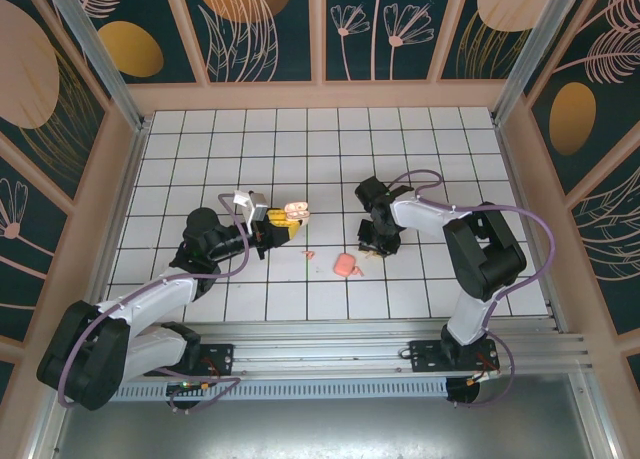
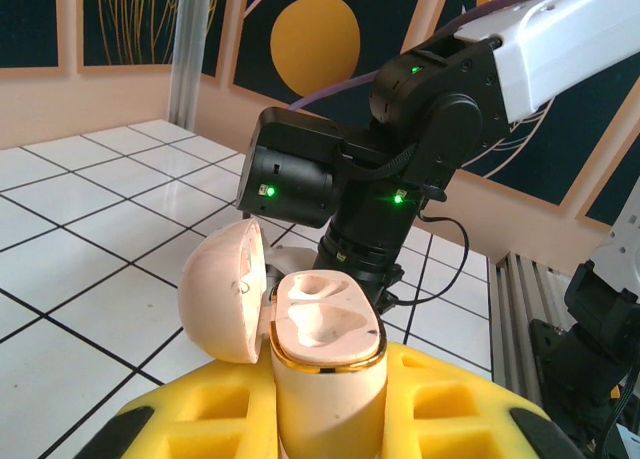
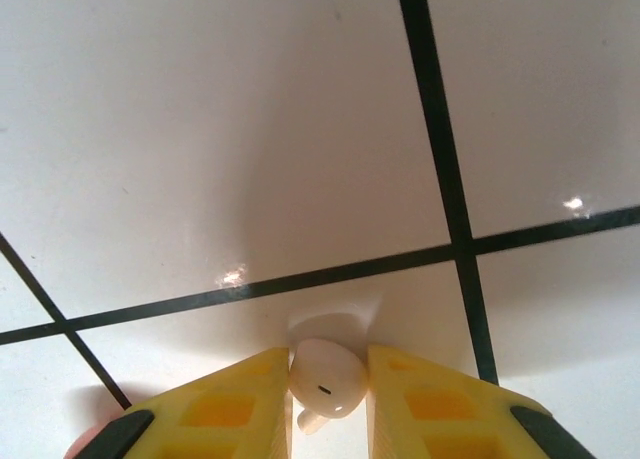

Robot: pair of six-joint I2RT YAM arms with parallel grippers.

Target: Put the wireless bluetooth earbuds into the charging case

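The left hand [image 2: 326, 414] holds the case [image 2: 325, 344] upright between its yellow fingers [image 2: 455, 404], closed on the lower body. The lid [image 2: 222, 294] is swung open to the hand's left, and the two moulded wells on top look empty, ringed by a gold rim. Straight ahead of this hand, just beyond the case, looms the right arm [image 2: 430, 109] with small green lights on its black housings.

From above, the left hand [image 1: 280, 225] sits over the white tiled counter [image 1: 200, 149] with the case [image 1: 296, 214] at its fingertips, pointing toward the right hand [image 1: 378, 241], which is well apart from it and aimed down at the tiles.

The right hand [image 3: 328, 359] is narrowed around one earbud [image 3: 322, 384]. The pale, rounded piece is pinched between the two yellow fingers [image 3: 235, 404] right at their tips (a short dark slit shows on its face). Whether it touches the counter or hangs just above it cannot be told. Black tile lines cross the counter ahead of the fingertips.

The second earbud [image 1: 345, 266] lies on the counter just beside the right hand, on its side toward the left arm and a little nearer the bases. A tiny red speck [image 1: 310, 254] lies farther that way, between the two hands.
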